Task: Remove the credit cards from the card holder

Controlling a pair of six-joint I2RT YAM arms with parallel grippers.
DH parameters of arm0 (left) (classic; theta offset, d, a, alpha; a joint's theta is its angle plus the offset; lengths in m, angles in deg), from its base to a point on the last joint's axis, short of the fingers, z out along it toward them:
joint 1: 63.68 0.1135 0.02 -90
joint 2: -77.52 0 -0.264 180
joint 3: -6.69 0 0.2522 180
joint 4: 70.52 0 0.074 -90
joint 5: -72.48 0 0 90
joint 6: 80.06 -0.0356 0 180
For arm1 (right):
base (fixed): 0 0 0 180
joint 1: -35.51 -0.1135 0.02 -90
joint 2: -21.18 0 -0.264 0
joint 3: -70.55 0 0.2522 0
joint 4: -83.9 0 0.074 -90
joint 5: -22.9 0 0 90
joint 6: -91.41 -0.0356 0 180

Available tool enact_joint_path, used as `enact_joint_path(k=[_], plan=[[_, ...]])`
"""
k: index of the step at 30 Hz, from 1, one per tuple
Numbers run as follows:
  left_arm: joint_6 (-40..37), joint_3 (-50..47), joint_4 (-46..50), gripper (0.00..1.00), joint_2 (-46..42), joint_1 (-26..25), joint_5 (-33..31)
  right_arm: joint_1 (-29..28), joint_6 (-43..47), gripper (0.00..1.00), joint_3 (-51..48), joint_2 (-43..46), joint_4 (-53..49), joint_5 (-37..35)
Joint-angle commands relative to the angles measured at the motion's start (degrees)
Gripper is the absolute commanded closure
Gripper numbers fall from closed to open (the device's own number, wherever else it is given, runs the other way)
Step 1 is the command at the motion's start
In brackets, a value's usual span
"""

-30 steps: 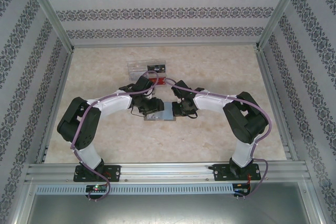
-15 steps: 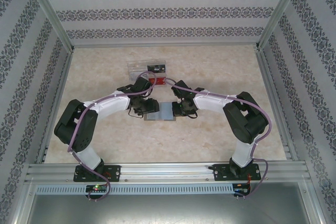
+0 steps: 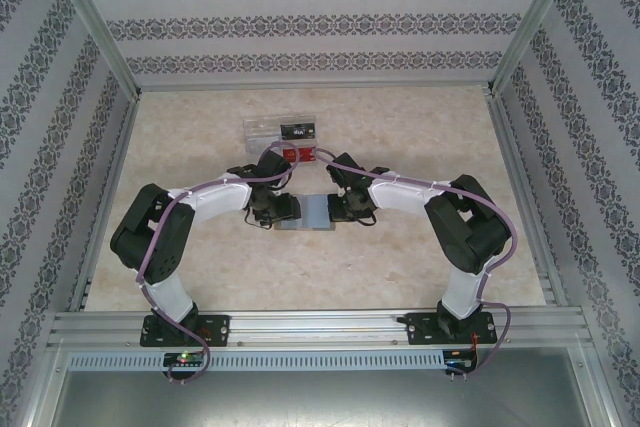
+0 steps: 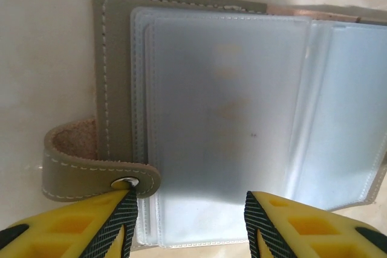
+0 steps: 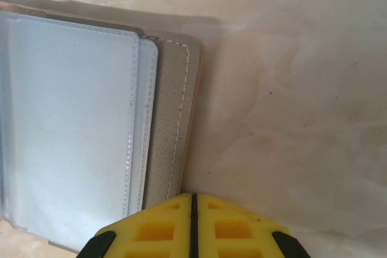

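The card holder (image 3: 305, 212) lies open mid-desk (image 3: 400, 277), its blue-grey sleeves (image 4: 224, 107) facing up; what they hold cannot be told. Beyond it, the clear tray (image 3: 262, 129) carries a black card (image 3: 297, 131) and a red card (image 3: 296, 152). The left pincer (image 4: 190, 200) is released over the sleeves. The right pincer (image 5: 192, 200) is clenched at the holder's right edge.

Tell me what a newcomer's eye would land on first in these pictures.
The card holder lies open mid-table between the two arms, its blue-grey slots facing up. The left gripper hovers open at its left side, while the right gripper is shut at its right edge. Beyond them stands a clear tray, with a black card and a red card showing there.
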Motion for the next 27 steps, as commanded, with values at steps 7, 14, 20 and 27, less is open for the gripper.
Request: enact_joint_path(k=[7, 14, 20, 27], plan=[[-1.36, 0.96, -5.49, 0.49, -0.34, -0.49, 7.16, -0.55, -0.93, 1.0, 0.9, -2.37, 3.18, 2.13], [-2.1, 1.98, -5.98, 0.49, -1.85, -1.24, 8.08, -0.71, -0.99, 1.0, 1.17, -2.65, 3.28, 2.24], [-2.14, 2.34, -5.77, 0.49, -1.5, -1.62, 8.05, -0.8, -1.06, 1.0, 1.08, -2.74, 3.27, 2.32], [-1.11, 1.44, 0.13, 0.49, -2.95, -1.38, -1.36, -0.8, -1.04, 1.0, 0.99, -2.47, 3.28, 2.06]])
